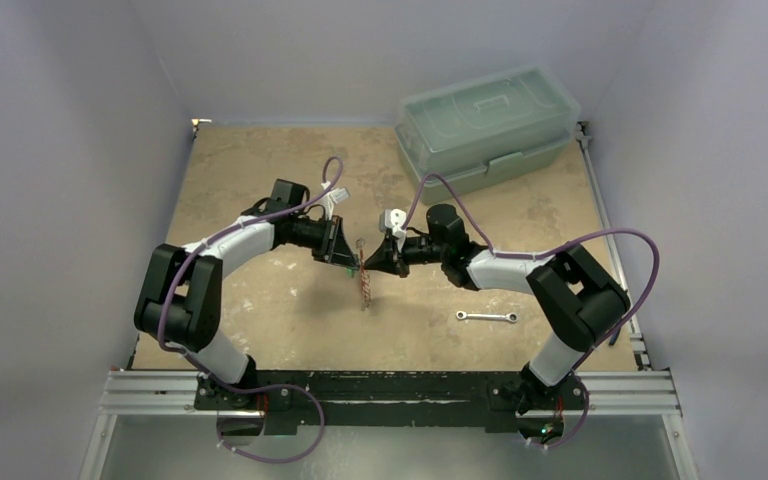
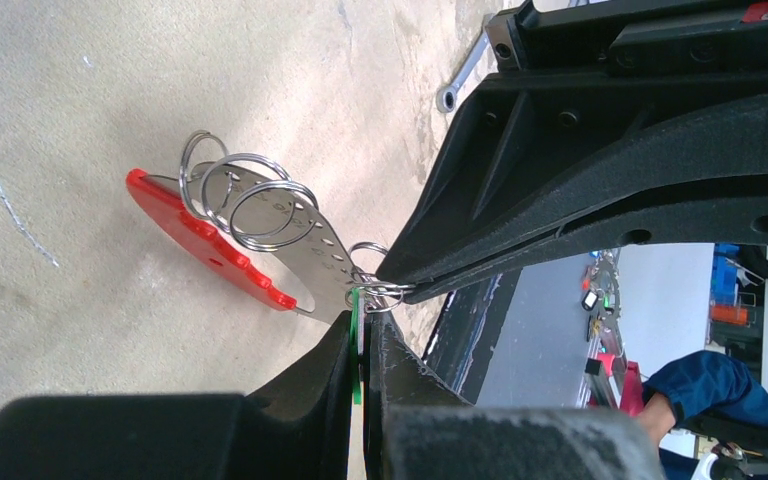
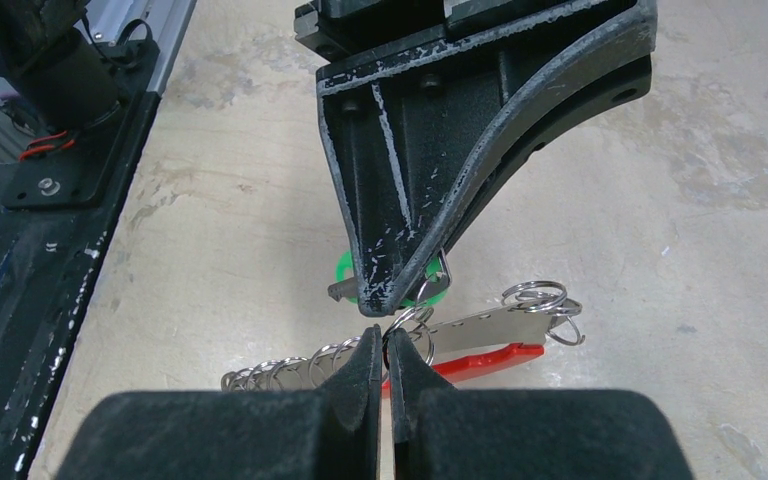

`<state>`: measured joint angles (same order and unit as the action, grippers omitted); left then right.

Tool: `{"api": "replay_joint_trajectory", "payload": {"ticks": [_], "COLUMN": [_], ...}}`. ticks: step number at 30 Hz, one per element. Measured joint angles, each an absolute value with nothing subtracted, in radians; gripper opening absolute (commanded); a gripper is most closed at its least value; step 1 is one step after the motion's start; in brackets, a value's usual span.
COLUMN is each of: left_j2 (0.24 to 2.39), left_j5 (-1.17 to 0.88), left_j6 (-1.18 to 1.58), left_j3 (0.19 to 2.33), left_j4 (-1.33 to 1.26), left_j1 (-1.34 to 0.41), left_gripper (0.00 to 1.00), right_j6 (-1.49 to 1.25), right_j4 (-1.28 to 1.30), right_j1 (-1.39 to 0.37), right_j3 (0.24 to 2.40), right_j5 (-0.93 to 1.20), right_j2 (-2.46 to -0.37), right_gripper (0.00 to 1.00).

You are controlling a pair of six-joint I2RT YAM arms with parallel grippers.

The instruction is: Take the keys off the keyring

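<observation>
The keyring (image 2: pixel 295 245) (image 1: pixel 363 285) is a flat silvery strip with a red section (image 2: pixel 200 240), fringed with several wire rings. It hangs above the table between both grippers. My left gripper (image 2: pixel 363 322) is shut on the green-headed key (image 2: pixel 356 345), also seen in the right wrist view (image 3: pixel 344 268). My right gripper (image 3: pixel 384 338) is shut on a small wire ring of the keyring (image 3: pixel 490 325), right at the left gripper's fingertips (image 3: pixel 385 290). In the top view the left gripper (image 1: pixel 348 258) and right gripper (image 1: pixel 370 262) meet tip to tip. No other keys show clearly.
A slim silver wrench (image 1: pixel 487 317) lies on the table in front of the right arm. Two stacked translucent green lidded bins (image 1: pixel 488 128) stand at the back right. The black base rail (image 1: pixel 380 385) runs along the near edge.
</observation>
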<state>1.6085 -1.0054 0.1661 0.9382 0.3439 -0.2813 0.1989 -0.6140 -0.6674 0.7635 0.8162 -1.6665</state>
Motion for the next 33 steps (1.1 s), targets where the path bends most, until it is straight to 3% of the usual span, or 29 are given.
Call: {"api": "replay_joint_trajectory", "payload": {"ticks": [21,33], "left_j2": [1.619,1.619], "left_j5": [-0.936,-0.929], "left_j6": [0.165,0.155], "left_j3": [0.938,0.938], "left_j4": [0.344,0.357], "left_j1": [-0.281,-0.268], "left_gripper": [0.0,0.0], "right_j6": [0.199,0.188], "right_j4": [-0.62,-0.604], "right_j1": [-0.66,-0.565], "right_j3": [0.752,0.744], "right_j5": [0.833,0.854], "right_j2": [-1.666,-1.636], "right_gripper": [0.0,0.0]}}
